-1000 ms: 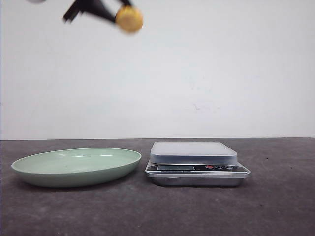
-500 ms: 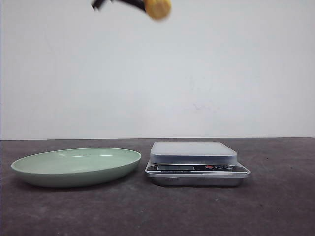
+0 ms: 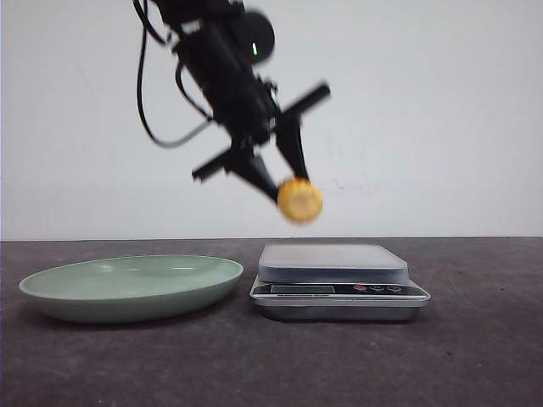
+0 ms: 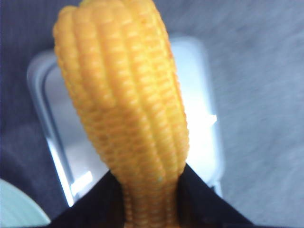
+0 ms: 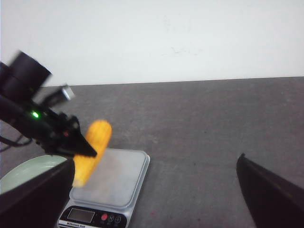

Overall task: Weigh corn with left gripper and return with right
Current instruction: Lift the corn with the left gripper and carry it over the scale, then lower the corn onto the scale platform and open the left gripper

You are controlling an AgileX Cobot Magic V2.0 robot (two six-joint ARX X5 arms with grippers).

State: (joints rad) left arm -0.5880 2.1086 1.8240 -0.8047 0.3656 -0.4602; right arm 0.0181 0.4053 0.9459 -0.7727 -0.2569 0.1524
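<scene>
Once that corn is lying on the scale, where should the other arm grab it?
Probably around the middle of the corn, coming down from above, fingers across its width. The cob is long and rounded, so its ends would slip. The right gripper is open wide enough.

left hand descended | corn (still gripped) now above scale

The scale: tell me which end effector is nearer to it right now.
Left. The left end effector holds the corn just above the scale. The right end effector sits open, farther back, looking across the table at it.
</scene>
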